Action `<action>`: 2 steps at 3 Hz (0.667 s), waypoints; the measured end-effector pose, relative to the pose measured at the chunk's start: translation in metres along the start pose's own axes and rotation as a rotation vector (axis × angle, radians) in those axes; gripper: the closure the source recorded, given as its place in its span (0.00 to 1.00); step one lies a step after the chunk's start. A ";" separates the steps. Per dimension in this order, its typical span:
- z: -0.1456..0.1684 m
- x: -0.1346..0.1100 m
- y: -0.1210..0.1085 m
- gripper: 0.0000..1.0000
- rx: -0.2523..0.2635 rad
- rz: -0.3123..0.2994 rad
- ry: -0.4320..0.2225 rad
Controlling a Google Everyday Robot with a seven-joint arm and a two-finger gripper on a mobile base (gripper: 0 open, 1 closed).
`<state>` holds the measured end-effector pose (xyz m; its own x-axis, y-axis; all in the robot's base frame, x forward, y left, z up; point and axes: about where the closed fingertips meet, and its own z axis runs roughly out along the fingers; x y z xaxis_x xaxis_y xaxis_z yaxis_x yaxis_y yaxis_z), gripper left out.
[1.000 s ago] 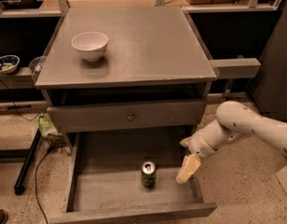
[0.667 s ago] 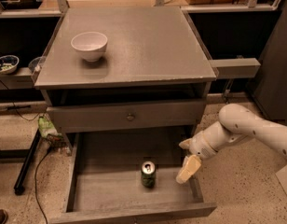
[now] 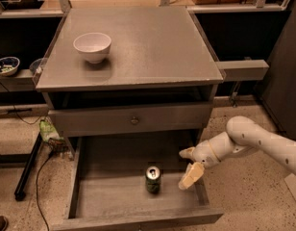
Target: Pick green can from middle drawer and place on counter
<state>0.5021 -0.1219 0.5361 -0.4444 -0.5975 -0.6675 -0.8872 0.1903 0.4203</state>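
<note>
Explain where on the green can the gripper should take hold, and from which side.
Grip the green can around its round side wall, mid-height, likely from the right: it stands upright in the middle drawer, and the open gripper hangs beside it there.

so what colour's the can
Dark green can with a silver top, camera view; gripper hangs right of it.

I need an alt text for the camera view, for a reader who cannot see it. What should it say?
A white robot arm reaches in from the right, its open gripper just right of the green can, which stands upright in the pulled-out middle drawer, not touching it. A white bowl sits on the grey counter above.
</note>
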 end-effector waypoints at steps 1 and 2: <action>0.000 0.000 0.000 0.00 0.000 0.000 0.000; 0.019 0.000 -0.006 0.00 -0.023 -0.008 -0.039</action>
<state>0.5052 -0.1087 0.5216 -0.4425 -0.5681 -0.6939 -0.8877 0.1676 0.4289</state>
